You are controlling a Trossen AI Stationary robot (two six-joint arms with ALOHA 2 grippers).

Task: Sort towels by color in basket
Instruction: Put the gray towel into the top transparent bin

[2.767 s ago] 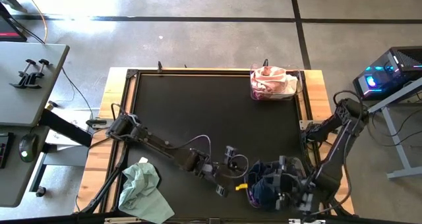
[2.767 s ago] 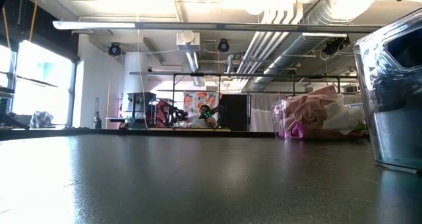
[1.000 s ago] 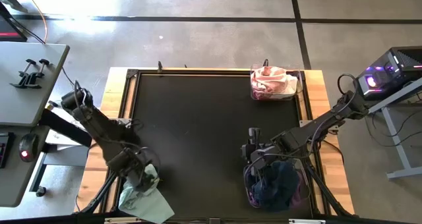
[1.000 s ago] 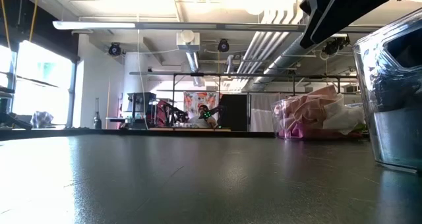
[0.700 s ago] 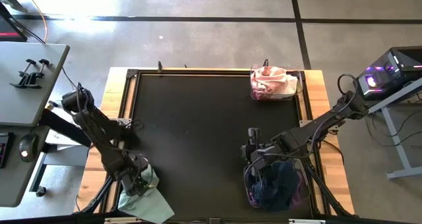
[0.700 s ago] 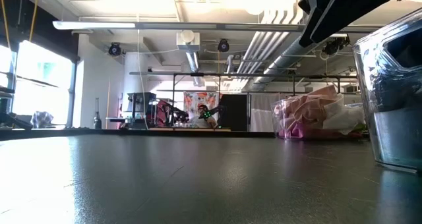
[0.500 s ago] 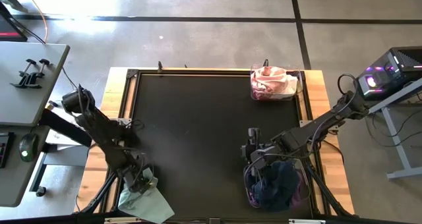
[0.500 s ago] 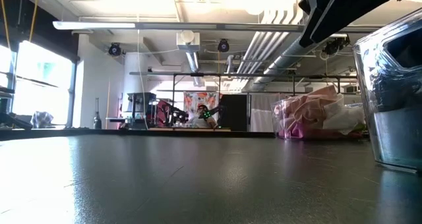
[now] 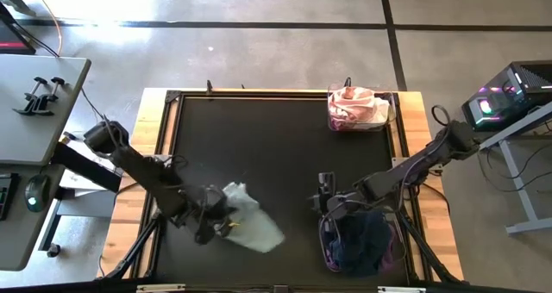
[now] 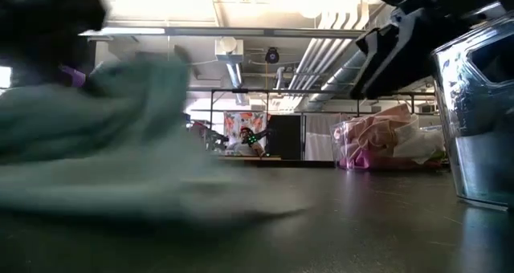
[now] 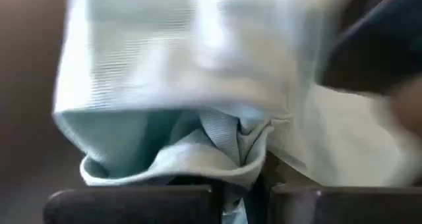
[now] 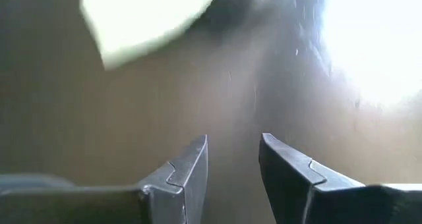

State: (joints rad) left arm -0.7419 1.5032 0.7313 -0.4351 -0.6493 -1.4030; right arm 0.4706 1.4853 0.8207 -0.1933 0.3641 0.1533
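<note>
1. The left gripper (image 9: 216,224) is over the near-left part of the table (image 9: 259,146), its fingers pressed together on a fold of the mint towel (image 9: 250,227). The left wrist view shows the cloth bunched right between the two dark fingers.

2. That towel trails out from the gripper toward the table's middle, part draped on the dark top. In the low view it fills the left side as a soft, slumped heap (image 10: 120,169).

3. The right gripper (image 9: 323,202) hangs just beside the near-right basket (image 9: 388,250), its fingers partly spread with nothing between them; its wrist view shows a bare gap.

4. Dark towels (image 9: 362,240) fill that near basket. Pink and white towels (image 9: 355,106) sit in the far basket (image 9: 384,125) at the far-right corner.

5. Handling call: this cloth looks light and limp. It holds no shape, so it will sag and drag from any single pinch.

6. Not fragile, not slippery, I'd say; the weave should give the pads grip.

7. Best hold, in my view: a gathered fold or ridge near the middle, not a thin edge, so less hangs loose to snag a basket rim.
</note>
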